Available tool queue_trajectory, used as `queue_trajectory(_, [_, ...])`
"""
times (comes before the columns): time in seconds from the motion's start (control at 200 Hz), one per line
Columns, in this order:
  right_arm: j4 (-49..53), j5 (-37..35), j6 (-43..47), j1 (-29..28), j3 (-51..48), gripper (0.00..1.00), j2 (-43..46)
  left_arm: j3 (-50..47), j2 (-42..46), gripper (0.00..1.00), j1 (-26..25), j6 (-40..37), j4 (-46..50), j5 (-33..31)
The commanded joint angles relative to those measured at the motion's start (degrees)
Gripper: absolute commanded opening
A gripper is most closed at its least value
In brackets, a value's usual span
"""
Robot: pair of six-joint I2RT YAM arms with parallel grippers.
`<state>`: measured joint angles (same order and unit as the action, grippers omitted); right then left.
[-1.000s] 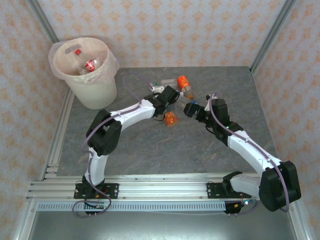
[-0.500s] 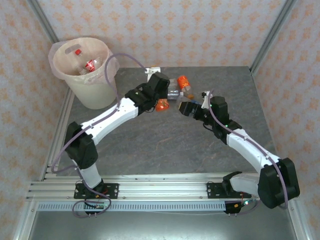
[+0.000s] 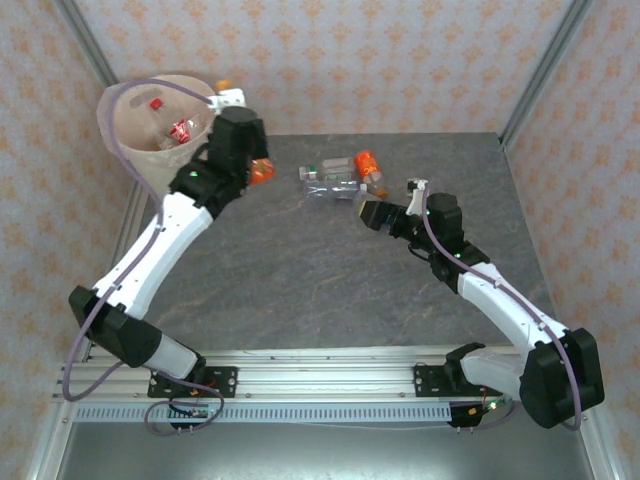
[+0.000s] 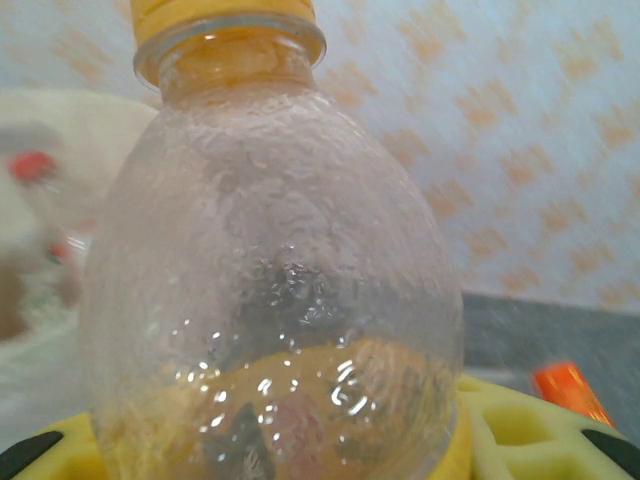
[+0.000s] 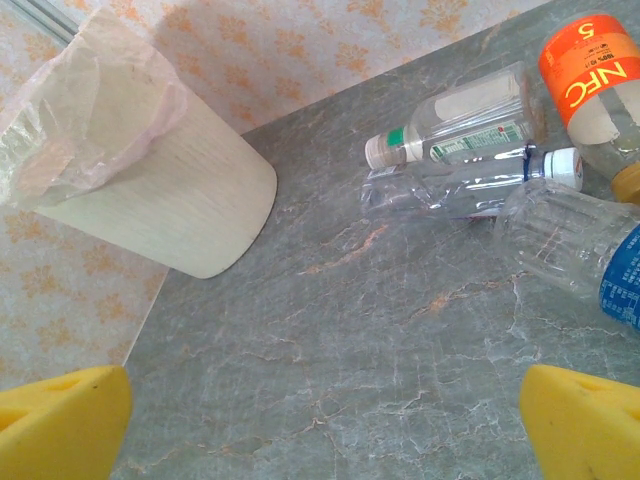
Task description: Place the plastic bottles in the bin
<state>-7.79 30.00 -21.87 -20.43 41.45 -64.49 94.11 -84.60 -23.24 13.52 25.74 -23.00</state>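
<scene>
One plastic bottle [image 4: 270,300] is pinched in the left end effector [image 3: 230,100]. The left wrist view shows it close: a clear, rounded, dimpled body wet with small drops, a yellow cap on top, and yellow pads [image 4: 520,440] pressed to it on both sides. From above its yellow cap and orange label [image 3: 260,172] are easy to see, at the right side of the rim of the bin [image 3: 150,80].

The bin is cream-white and tapered, lined with a thin pinkish bag, and bottles with red labels [image 3: 182,130] lie inside it.

Four more bottles lie together on the grey, marble-like worktop [image 3: 330,290]. In the right wrist view they are an orange-labelled one [image 5: 590,80], a white-capped one [image 5: 450,130], a crushed clear one [image 5: 450,190] and a blue-labelled one [image 5: 590,260]. The first three touch.

The right end effector [image 3: 365,212] is just beside this group, with its yellow pads [image 5: 60,420] spread wide and nothing between them.

There is much bare worktop between the group and the bin.
</scene>
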Motion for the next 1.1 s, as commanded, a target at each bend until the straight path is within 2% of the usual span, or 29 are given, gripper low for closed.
queue_trajectory(0.0, [-1.99,-0.19,0.16,0.26,-0.24,0.99,-0.11,2.67,2.97,0.43,4.89,-4.22,0.03,-1.05])
queue_trajectory(0.21, [-2.51,0.54,-1.23,0.22,0.72,0.99,-1.85,6.79,0.93,0.43,14.37,-5.19,-0.33,0.89])
queue_trajectory(0.4, [-2.14,0.86,-1.69,0.25,1.52,0.99,-2.44,15.10,-6.00,0.44,21.09,-7.35,0.25,3.43])
queue_trajectory(0.49, [-1.71,0.52,-1.64,0.23,1.40,0.99,-2.20,19.59,-10.37,0.45,23.32,-9.80,0.93,4.33])
queue_trajectory(0.731, [-0.42,-0.74,-1.18,0.19,1.16,0.99,-1.81,30.73,-21.40,0.44,27.58,-19.01,4.77,12.23])
queue_trajectory(0.871, [-0.04,-1.36,-0.49,0.22,1.10,0.99,-1.83,40.43,-28.26,0.46,31.81,-18.88,10.74,23.32])
queue_trajectory(0.956, [-0.08,-1.41,-0.35,0.28,1.24,0.99,-2.30,44.95,-31.74,0.48,32.64,-19.66,14.04,24.90])
queue_trajectory(1.096, [0.12,-1.19,-0.61,0.21,1.96,0.99,-3.01,44.71,-33.60,0.49,33.19,-19.68,13.83,25.95])
